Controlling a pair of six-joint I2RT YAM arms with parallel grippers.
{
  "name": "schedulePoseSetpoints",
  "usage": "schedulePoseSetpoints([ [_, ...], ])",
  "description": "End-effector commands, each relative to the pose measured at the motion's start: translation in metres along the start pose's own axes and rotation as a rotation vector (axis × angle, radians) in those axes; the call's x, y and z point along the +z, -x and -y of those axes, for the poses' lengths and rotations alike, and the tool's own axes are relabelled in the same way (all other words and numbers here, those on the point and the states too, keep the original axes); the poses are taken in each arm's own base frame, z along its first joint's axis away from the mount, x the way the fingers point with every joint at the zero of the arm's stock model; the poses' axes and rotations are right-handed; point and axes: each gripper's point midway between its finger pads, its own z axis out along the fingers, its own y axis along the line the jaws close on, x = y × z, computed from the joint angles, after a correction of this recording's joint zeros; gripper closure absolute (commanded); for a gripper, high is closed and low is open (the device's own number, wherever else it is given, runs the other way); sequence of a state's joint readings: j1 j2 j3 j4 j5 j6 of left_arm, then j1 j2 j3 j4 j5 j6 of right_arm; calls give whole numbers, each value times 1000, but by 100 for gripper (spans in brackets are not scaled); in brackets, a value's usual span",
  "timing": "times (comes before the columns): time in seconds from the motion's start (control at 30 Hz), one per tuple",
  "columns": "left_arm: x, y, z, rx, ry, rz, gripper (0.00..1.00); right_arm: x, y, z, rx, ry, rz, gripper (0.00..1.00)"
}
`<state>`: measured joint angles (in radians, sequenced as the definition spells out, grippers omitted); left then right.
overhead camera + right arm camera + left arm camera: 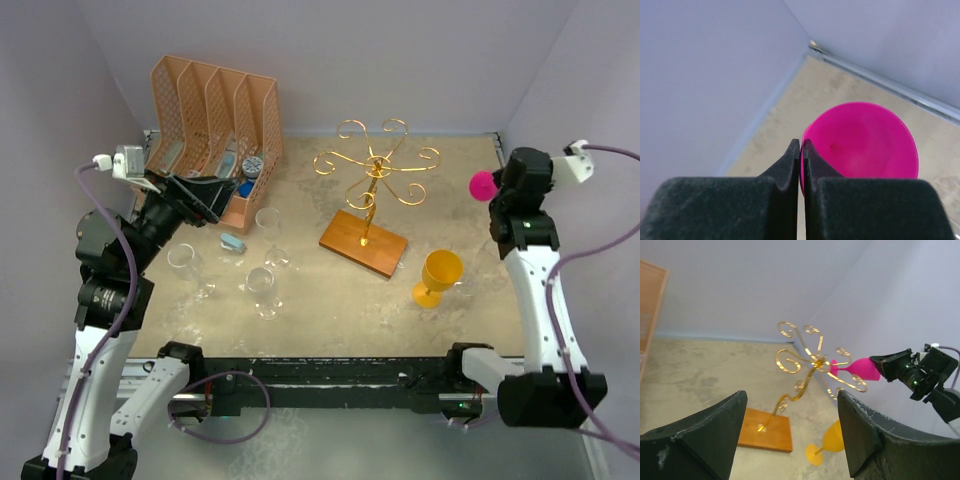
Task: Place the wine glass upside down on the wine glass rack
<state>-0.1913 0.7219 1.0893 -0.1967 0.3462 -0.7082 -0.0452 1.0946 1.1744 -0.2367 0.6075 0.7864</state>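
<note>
The gold wire rack (pixel 375 165) stands on its brown wooden base (pixel 363 243) at mid-table; it also shows in the left wrist view (pixel 812 362). My right gripper (pixel 497 190) is shut on the rim of a pink wine glass (pixel 483 184), held in the air to the right of the rack. In the right wrist view my fingertips (pixel 800 146) pinch the bowl's edge (pixel 860 145). In the left wrist view the pink glass (pixel 860 368) lies sideways, its stem pointing at the rack's arms. My left gripper (pixel 222 193) is open and empty at the left (pixel 790 412).
A yellow wine glass (pixel 438 276) stands right of the rack's base. Three clear glasses (pixel 262 290) stand at the left centre. An orange file organizer (pixel 215 110) holding small items stands at the back left. A small blue object (pixel 232 241) lies near it. Walls close off the back and sides.
</note>
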Motion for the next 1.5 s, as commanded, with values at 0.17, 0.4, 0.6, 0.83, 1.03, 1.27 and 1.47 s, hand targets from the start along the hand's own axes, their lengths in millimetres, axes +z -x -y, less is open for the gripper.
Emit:
schedulePoseSetpoints([
  [0.17,8,20,70,-229,-383,29,27,-87,105,-62,193,397,175,100],
  [0.4,18,16,95,-373,-539,28,27,-169,137,-91,271,794,253,100],
  [0.6,46,0,118,-452,-582,-27,27,-223,150,-104,276,1028,272,100],
  [0.83,80,-11,158,-516,-594,-65,27,-253,134,-117,295,1226,182,100],
  [1.03,98,-11,166,-571,-510,17,24,-270,128,-122,335,1336,121,100],
  [1.27,103,-27,208,-587,-552,36,28,-286,121,-125,362,1439,62,100],
  [1.47,118,-51,234,-593,-523,34,31,-297,116,-124,367,1497,38,100],
])
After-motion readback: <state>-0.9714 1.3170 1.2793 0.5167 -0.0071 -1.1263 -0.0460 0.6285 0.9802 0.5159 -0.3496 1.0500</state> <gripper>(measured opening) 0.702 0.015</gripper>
